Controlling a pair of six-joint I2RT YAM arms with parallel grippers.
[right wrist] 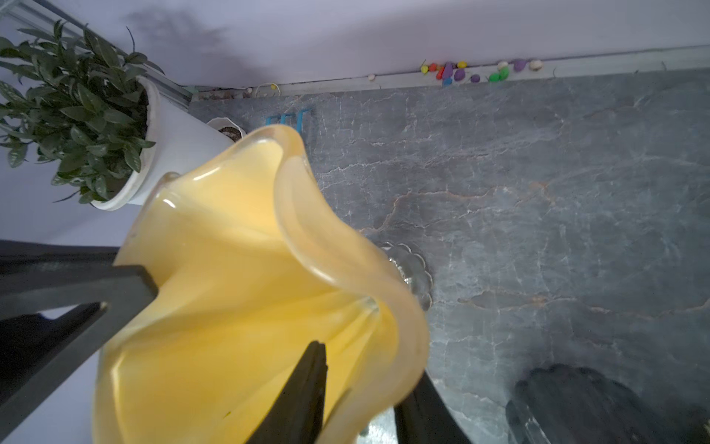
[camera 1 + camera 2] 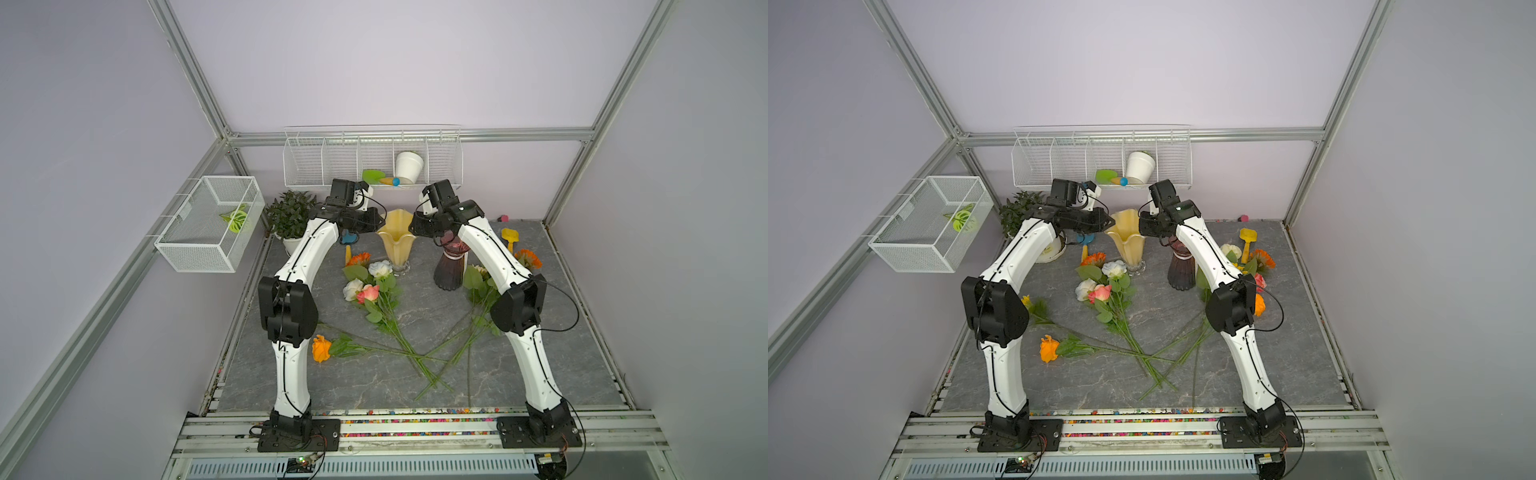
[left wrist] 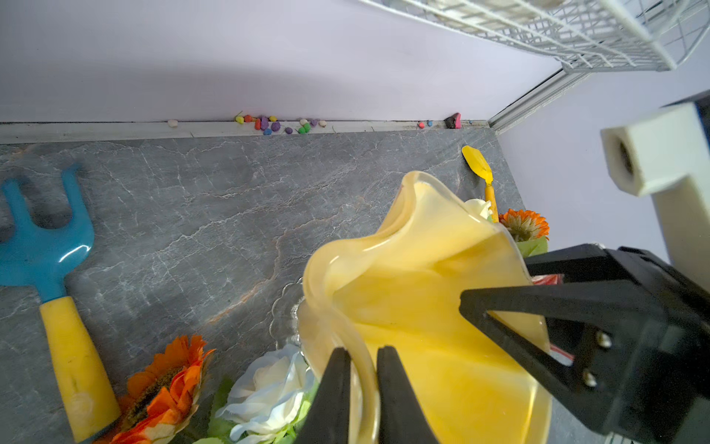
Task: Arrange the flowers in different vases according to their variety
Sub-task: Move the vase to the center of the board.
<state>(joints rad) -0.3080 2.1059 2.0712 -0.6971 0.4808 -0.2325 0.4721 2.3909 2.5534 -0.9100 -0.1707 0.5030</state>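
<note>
The yellow vase (image 2: 395,243) (image 2: 1127,241) stands upright at the back middle of the table, the dark purple vase (image 2: 451,270) (image 2: 1181,270) just to its right. My left gripper (image 2: 376,224) (image 3: 365,371) is shut on the yellow vase's (image 3: 422,276) wavy rim from the left. My right gripper (image 2: 413,227) (image 1: 365,392) is closing on the opposite side of the yellow vase (image 1: 238,261), one finger inside, one outside. The flowers lie loose on the table: cream and pink roses (image 2: 368,286), an orange rose (image 2: 322,348), orange heads (image 2: 358,259) (image 2: 528,258), stems crossing (image 2: 428,357).
A leafy plant in a white pot (image 2: 291,220) stands at the back left, a blue rake (image 3: 42,246) beside it. A yellow shovel (image 2: 508,237) lies back right. A wire rack (image 2: 316,166) with a white pot (image 2: 409,166) hangs behind; a wire basket (image 2: 199,249) on the left wall.
</note>
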